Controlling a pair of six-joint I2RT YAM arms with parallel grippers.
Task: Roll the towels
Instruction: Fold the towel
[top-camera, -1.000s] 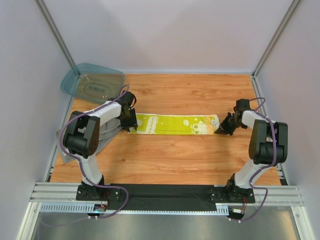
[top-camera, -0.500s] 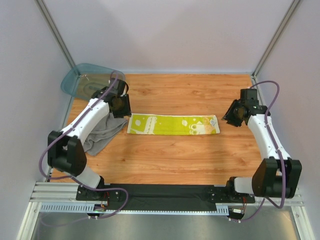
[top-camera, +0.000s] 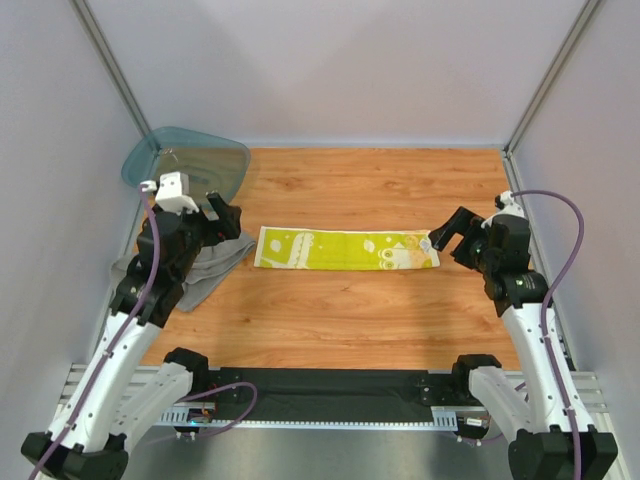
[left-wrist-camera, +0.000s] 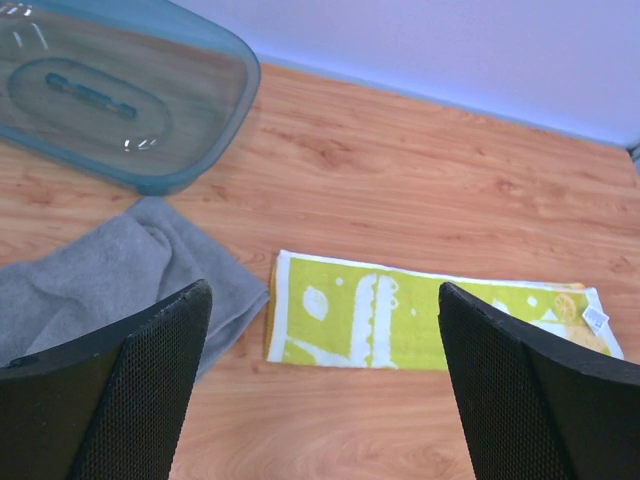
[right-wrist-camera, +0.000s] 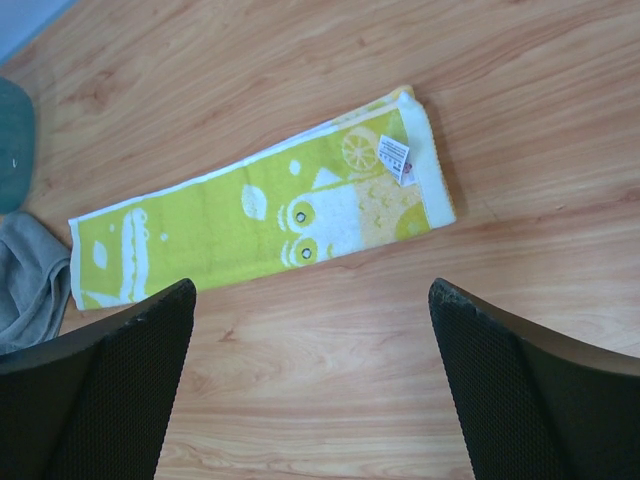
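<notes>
On wood table (top-camera: 350, 320) we see yellow-white cloth (top-camera: 346, 249) lying flat as long folded strip, mid-table. Grey towel (top-camera: 205, 262) bunched just off its left end, near teal tub (top-camera: 185, 165). Vs 1 s ago: both arms backed off strip's ends and lifted. Left gripper (top-camera: 222, 212) hangs over grey towel, right gripper (top-camera: 455, 237) just past right end. Both w/ fingers wide apart, holding nothing.

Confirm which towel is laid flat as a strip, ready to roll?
The yellow-and-white towel, mid-table: a long, flat folded strip. The grey towel lies crumpled in a heap at the left, near the teal tub.
</notes>
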